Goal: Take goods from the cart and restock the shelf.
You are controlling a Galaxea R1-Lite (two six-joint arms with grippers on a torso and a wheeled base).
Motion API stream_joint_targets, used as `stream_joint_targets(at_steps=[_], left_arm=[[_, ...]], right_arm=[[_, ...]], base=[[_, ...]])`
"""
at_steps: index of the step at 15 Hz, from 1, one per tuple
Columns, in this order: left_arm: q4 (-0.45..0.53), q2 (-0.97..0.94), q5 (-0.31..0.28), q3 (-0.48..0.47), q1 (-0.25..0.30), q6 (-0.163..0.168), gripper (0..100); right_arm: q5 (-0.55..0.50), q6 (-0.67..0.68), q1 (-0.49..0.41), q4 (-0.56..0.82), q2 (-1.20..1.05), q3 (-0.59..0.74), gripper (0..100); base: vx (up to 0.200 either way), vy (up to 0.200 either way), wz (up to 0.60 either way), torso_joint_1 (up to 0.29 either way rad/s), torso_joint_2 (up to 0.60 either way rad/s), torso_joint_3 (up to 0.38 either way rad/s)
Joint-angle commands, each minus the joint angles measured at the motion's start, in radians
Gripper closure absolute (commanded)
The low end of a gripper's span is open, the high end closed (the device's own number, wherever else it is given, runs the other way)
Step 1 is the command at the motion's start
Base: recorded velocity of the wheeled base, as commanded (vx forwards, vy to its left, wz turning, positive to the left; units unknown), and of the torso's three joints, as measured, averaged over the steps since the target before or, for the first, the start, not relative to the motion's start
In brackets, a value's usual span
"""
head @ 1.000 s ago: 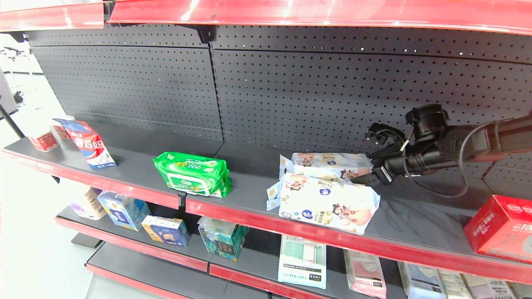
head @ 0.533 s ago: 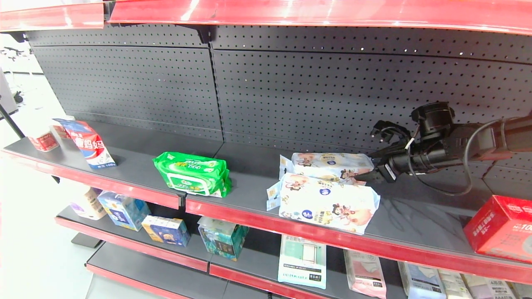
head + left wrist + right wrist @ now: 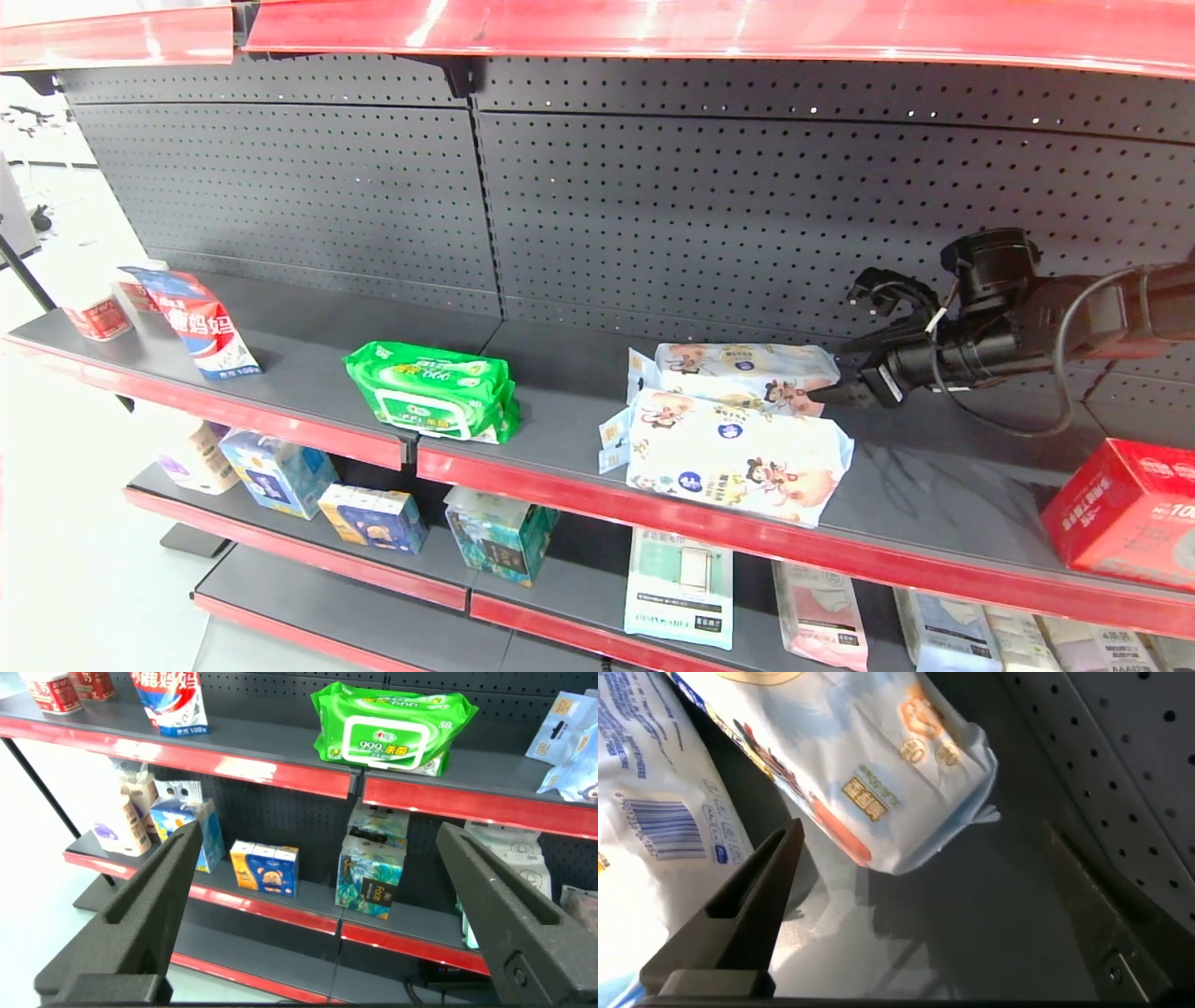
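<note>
The right gripper [image 3: 833, 375] has fingers [image 3: 747, 924] spread apart, rear wipes pack [image 3: 878, 756] just before them.

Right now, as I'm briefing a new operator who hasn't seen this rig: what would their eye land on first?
Probably the bright green wipes pack lying on the dark shelf. Next, to its right, come a white cartoon-printed pack and a rear pack behind it, with the right gripper at the rear pack's end, jaws open. A red box sits at the shelf's far right.
</note>
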Motion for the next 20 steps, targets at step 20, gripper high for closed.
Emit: stream_joint_targets(at_steps=[20], left_arm=[[0.000, 0.001, 0.000, 0.000, 0.000, 0.000, 0]], right_arm=[[0.103, -0.042, 0.030, -0.008, 0.102, -0.097, 0]], base=[[0.000, 0.000, 0.00, 0.000, 0.00, 0.000]])
